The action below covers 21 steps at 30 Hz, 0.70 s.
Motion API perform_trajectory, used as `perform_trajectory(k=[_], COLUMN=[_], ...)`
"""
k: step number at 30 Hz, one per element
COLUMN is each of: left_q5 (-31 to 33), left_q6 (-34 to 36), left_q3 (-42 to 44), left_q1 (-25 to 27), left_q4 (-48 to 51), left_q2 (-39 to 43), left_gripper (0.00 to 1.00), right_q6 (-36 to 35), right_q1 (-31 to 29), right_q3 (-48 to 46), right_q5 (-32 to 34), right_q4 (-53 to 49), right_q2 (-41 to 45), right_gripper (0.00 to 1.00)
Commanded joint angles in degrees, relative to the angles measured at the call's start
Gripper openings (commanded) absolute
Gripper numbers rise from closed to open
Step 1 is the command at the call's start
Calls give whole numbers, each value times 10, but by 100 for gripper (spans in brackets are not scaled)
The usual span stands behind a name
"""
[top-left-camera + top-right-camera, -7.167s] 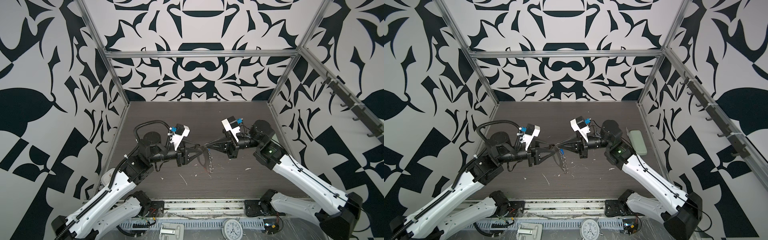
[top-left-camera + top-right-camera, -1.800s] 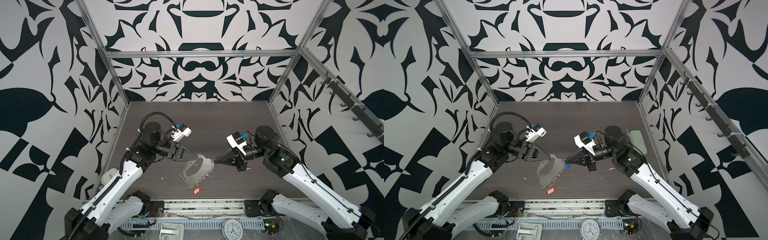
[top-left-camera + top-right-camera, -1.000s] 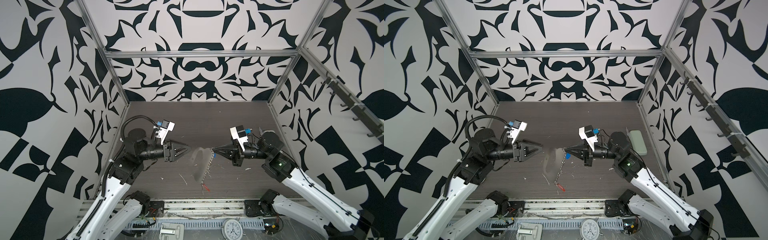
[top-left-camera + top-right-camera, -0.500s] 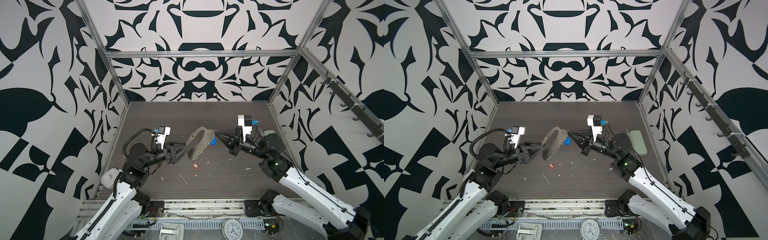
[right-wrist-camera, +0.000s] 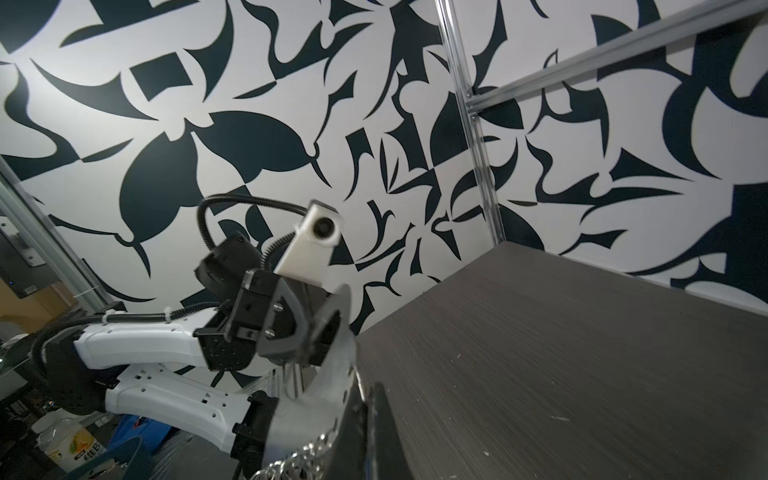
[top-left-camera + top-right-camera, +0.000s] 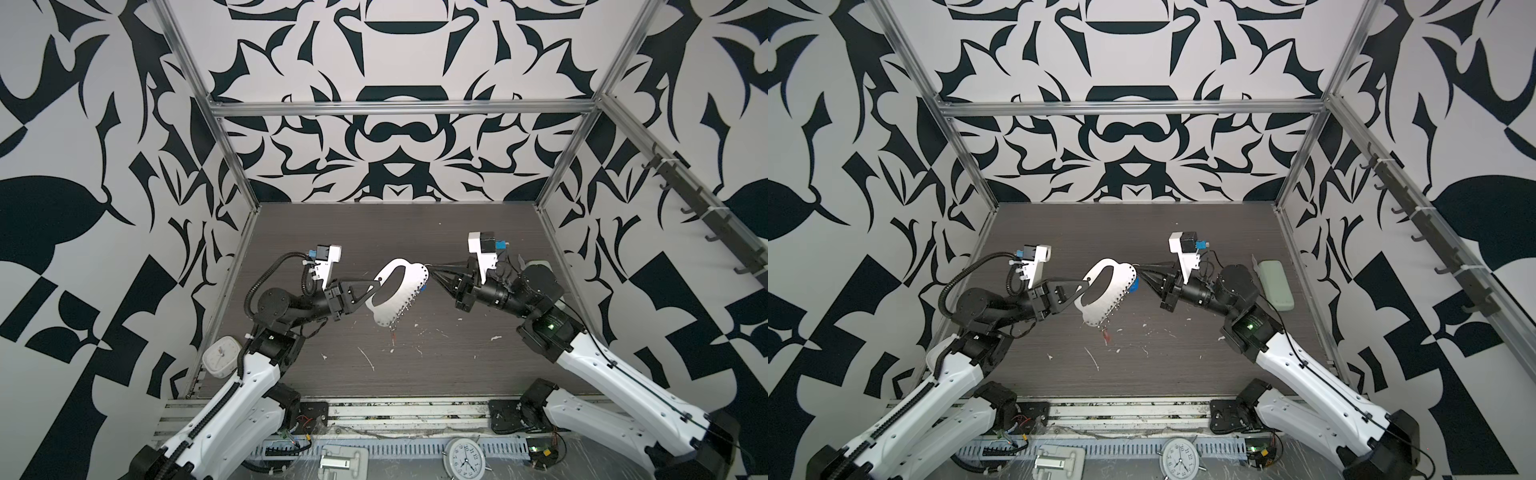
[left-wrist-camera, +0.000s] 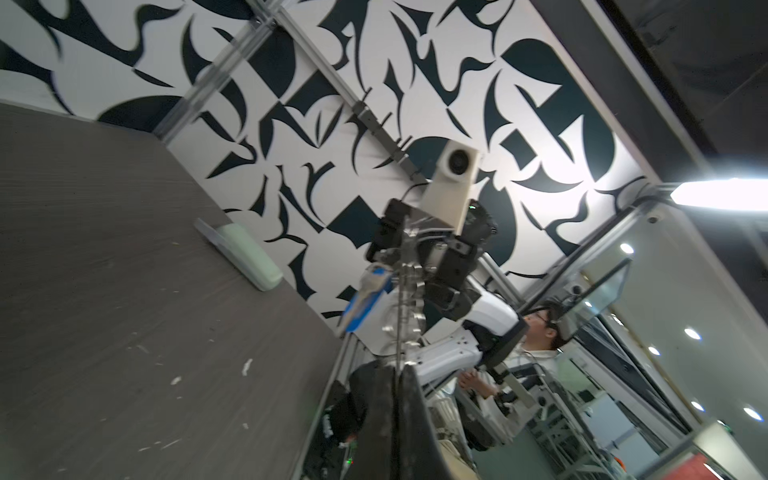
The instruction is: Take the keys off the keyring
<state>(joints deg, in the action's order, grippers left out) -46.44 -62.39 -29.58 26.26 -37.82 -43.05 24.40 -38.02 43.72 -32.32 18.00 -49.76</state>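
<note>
Left gripper (image 6: 374, 285): pressed together on the flat rim of the keyring (image 6: 409, 277), on the side nearest its own arm.
Right gripper (image 6: 434, 273): pressed together on the opposite corner of the keyring, where the chain of rings begins. Which link it pinches is too small to tell.
Keyring: held in the air between the two grippers, tilted, above the middle of the desk (image 6: 457, 374).
Blue-tagged key (image 6: 422, 287): hangs from the chain just beside the right gripper.
Red-tagged key (image 6: 392, 336): dangles at the chain's low end.
Progress: judged early. Both keys look attached and none lies loose on the desk, so both removals are left.
Both top views: they show the whole loop, the red tag and both arms at once.
Left wrist view: it shows the chain edge-on and the blue tag close up. The red tag is not visible.
Right wrist view: it shows the left gripper closed on the pale rim and chain links at its own tips. Neither key is visible.
Pale-green case (image 6: 1275, 284): lies by the wall, well apart.
</note>
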Motion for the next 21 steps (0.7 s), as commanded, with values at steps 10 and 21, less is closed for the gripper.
perform_trajectory(k=[10,21], left_q5=[-53,-72], left_q6=[126,188], left_q3=[-131,-219], left_q1=[-2,-2], left_q4=[336,479], left_q2=[39,-9], left_gripper=[0,0], right_q6=[-230,-264], right_q1=[-9,-9], right_q3=[94,123], right_q5=[-91,-139], right_q4=[-246,-299], right_q2=[36,9], right_gripper=[0,0])
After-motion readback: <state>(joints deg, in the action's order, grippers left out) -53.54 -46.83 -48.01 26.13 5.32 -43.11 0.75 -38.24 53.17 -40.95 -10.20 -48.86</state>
